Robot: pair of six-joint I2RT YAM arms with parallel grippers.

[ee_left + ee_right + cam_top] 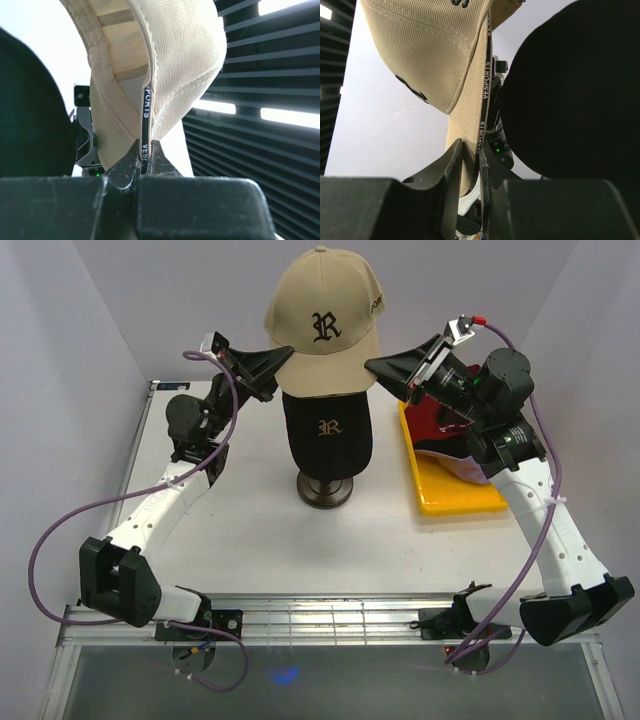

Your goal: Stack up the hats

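Observation:
The tan "R" cap (325, 325) hangs in the air just above the black "R" cap (328, 430), which sits on the mannequin head. My left gripper (272, 380) is shut on the tan cap's left lower rim; in the left wrist view the jaws (145, 152) pinch the rim band of the tan cap (180, 50). My right gripper (378, 368) is shut on its right rim; the right wrist view shows the jaws (471, 150) clamping the tan cap (435, 55) beside the black cap (575, 90). A red cap (440, 430) lies in the tray. The lavender cap is partly in view there; the "NY" cap is out of view.
The mannequin's dark round base (325, 490) stands mid-table. A yellow tray (455, 495) sits at the right under the right arm. White walls close the back and sides. The black cap fills the left edge of the left wrist view (30, 110).

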